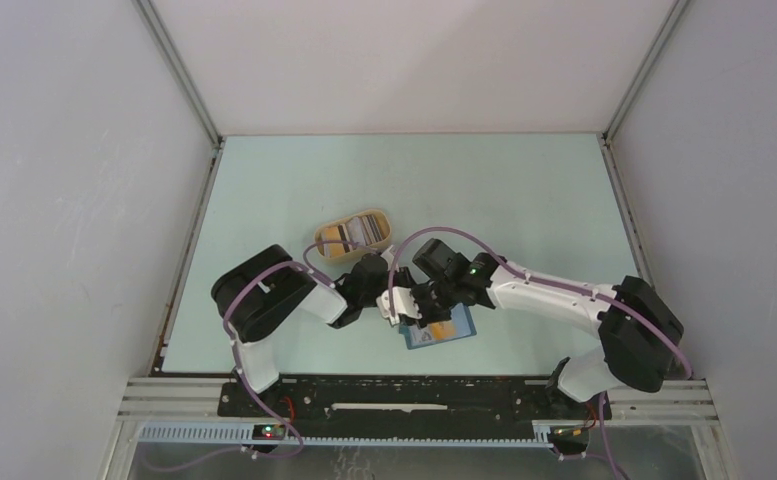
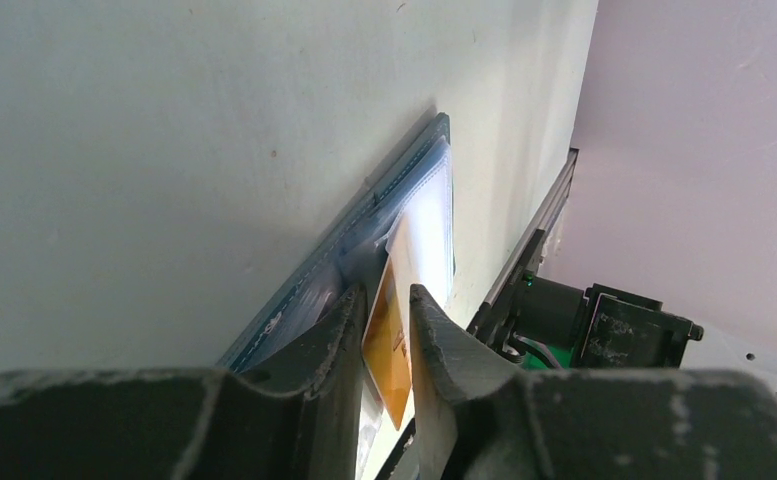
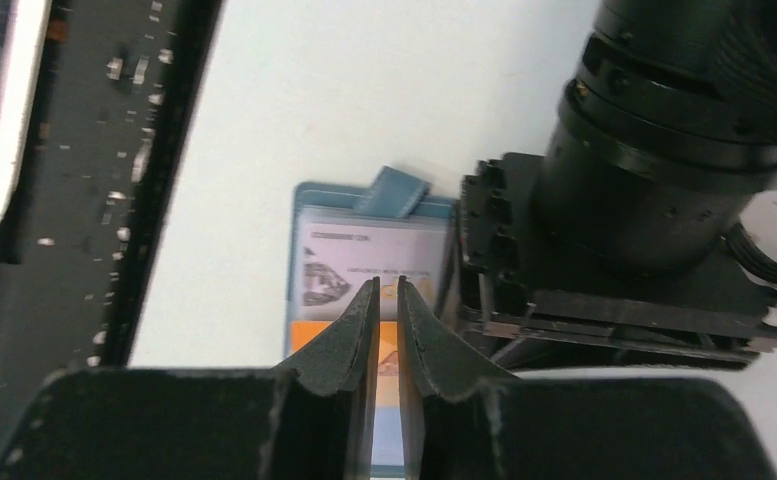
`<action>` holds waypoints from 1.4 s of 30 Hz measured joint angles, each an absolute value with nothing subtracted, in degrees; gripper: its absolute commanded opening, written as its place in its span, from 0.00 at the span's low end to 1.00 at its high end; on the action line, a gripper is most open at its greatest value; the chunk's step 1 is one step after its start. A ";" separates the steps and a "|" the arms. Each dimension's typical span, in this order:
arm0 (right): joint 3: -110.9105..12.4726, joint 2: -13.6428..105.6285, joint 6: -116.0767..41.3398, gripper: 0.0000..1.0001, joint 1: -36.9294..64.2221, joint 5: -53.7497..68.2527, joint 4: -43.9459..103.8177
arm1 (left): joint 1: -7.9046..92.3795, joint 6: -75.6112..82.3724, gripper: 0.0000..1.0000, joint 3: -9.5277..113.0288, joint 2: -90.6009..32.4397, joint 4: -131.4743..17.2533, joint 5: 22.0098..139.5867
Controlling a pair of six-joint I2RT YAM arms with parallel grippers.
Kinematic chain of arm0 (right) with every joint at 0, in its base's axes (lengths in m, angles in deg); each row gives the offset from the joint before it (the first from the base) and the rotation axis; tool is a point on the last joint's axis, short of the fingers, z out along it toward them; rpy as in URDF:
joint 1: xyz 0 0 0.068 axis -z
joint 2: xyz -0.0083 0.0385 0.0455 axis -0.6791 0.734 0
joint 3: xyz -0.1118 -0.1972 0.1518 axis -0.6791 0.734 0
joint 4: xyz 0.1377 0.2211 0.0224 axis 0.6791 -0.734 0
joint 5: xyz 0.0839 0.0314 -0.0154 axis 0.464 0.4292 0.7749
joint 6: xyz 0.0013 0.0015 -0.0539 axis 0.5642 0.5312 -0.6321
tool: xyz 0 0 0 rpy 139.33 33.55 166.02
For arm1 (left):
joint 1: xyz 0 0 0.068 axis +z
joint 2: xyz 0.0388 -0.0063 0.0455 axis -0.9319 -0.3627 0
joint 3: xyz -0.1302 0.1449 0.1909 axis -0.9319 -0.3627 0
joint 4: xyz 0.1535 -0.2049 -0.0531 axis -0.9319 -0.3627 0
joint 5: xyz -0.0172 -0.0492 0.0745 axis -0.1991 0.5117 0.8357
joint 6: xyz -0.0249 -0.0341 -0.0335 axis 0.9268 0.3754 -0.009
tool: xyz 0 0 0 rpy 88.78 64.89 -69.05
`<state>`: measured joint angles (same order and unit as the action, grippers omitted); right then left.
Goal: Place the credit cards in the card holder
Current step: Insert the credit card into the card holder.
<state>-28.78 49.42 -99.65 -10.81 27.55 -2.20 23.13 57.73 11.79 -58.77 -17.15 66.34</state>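
The teal card holder (image 1: 452,330) lies open on the table near the front. A pale card (image 3: 364,250) sits in it, and a yellow-orange card (image 3: 314,338) lies across its lower part. My left gripper (image 1: 392,300) is at the holder's back edge. In the left wrist view it (image 2: 384,295) is part open around the yellow-orange card (image 2: 389,345), which leans against the holder (image 2: 304,290). My right gripper (image 1: 416,312) is shut and empty, with its tips (image 3: 386,283) just over the cards in the holder (image 3: 394,190).
A tan oval tray (image 1: 354,235) with more cards stands behind the grippers. The left arm's black wrist (image 3: 614,200) is close beside the right gripper. The black base rail (image 3: 114,150) runs along the table's near edge.
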 measured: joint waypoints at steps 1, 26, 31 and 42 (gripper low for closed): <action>-28.54 49.53 -99.67 0.19 -10.92 26.53 -1.08 | 23.13 57.73 0.28 11.79 -58.86 -17.02 66.30; -20.17 51.59 -105.35 0.18 -12.23 14.16 5.23 | 23.20 57.75 0.30 11.53 -59.43 -15.53 66.03; -19.30 50.51 -105.37 0.18 -11.42 12.82 5.10 | 23.22 57.75 0.31 11.53 -59.45 -15.38 65.88; -18.29 46.21 -104.28 0.21 -5.89 13.11 3.72 | 23.35 57.73 0.38 11.50 -59.32 -14.96 65.73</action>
<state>-18.29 46.21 -104.28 -5.89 13.11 3.72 23.35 57.73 11.50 -59.32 -14.96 65.73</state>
